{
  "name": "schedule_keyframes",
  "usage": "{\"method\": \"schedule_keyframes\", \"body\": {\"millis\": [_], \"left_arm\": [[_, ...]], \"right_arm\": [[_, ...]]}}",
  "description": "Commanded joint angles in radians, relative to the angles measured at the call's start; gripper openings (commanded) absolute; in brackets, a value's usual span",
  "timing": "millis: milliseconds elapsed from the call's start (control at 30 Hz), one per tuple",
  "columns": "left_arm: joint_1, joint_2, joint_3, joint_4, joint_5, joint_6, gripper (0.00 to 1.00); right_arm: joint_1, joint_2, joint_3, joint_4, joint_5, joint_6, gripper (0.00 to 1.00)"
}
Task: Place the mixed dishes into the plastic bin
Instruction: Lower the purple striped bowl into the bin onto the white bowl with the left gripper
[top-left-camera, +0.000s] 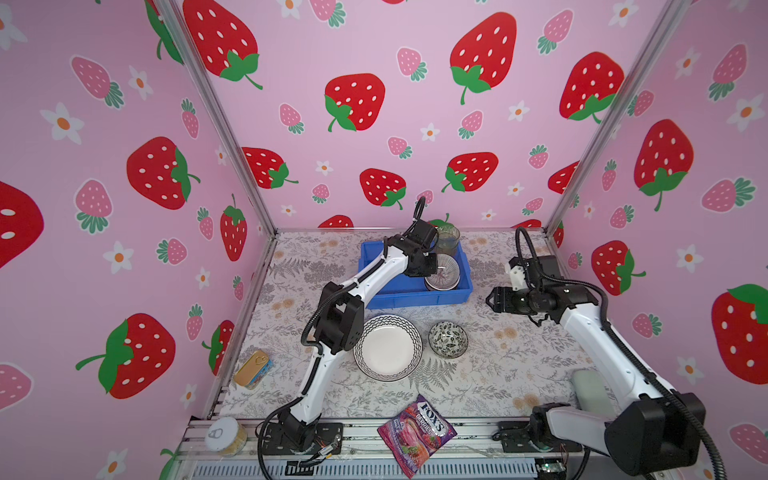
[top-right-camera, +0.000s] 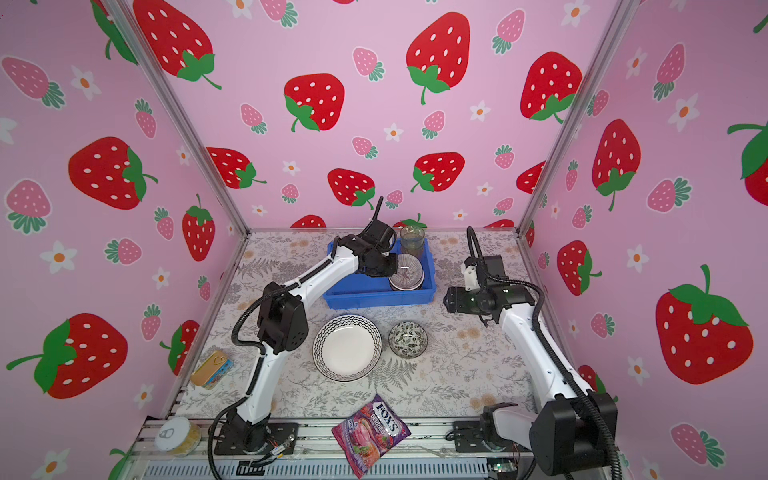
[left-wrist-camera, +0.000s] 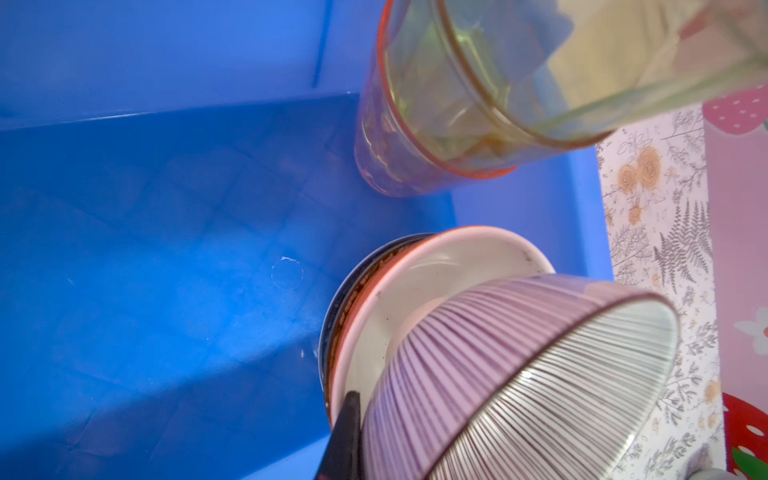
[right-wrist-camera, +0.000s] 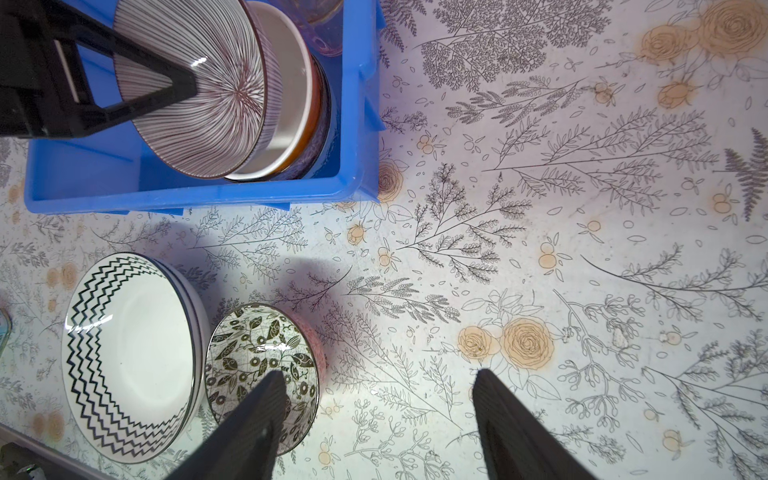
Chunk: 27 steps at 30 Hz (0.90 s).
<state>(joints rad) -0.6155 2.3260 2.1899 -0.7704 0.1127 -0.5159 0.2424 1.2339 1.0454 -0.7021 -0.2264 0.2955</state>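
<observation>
The left gripper (top-left-camera: 435, 266) reaches over the blue plastic bin (top-left-camera: 415, 298), which stands at the far middle of the floral table cover (top-left-camera: 519, 345). The bin's long axis runs left to right in both top views, slightly skewed. The gripper's jaws are clamped on the wall of a striped bowl (top-left-camera: 446, 273). The right wrist view shows one finger (right-wrist-camera: 183, 85) inside the bowl, and the left wrist view shows the other pressed against the outer stripes. That bowl sits in the bin's near right corner, mouth upward and a little askew. It is nested in a white bowl (right-wrist-camera: 286, 91), which rests in a darker one. In the bin's far right corner, nested tinted glasses (top-left-camera: 448, 240) stand upright, mouths up, a greenish one inside a pinkish one. On the cover in front of the bin, a zigzag-rimmed bowl stands mouth up. Just to its right a leaf-patterned bowl (top-left-camera: 448, 339) stands mouth up; I cannot tell whether the two touch. The right gripper (top-left-camera: 490, 300) hovers to the right of the bin, pointing toward it, jaws spread wide with nothing between them. A FOX'S candy bag (top-left-camera: 417, 434) lies at the near edge.
</observation>
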Motion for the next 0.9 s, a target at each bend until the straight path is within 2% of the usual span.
{"method": "schedule_keyframes", "body": {"millis": [0,67,333,867], "left_arm": [[0.001,0.002,0.058,0.025,0.055,0.005,0.02],[0.002,0.007,0.065,0.026,0.06,0.004,0.04],[0.002,0.023,0.072,0.026,0.085,-0.005,0.26],[0.0,-0.018,0.028,0.04,0.093,-0.012,0.62]], "right_arm": [[-0.005,0.009,0.013,-0.004,-0.012,-0.002,0.74],[-0.006,0.013,0.011,-0.002,-0.013,-0.001,0.74],[-0.005,0.021,0.013,0.001,-0.014,0.0,0.74],[-0.005,0.029,-0.01,0.008,-0.075,-0.032,0.75]]}}
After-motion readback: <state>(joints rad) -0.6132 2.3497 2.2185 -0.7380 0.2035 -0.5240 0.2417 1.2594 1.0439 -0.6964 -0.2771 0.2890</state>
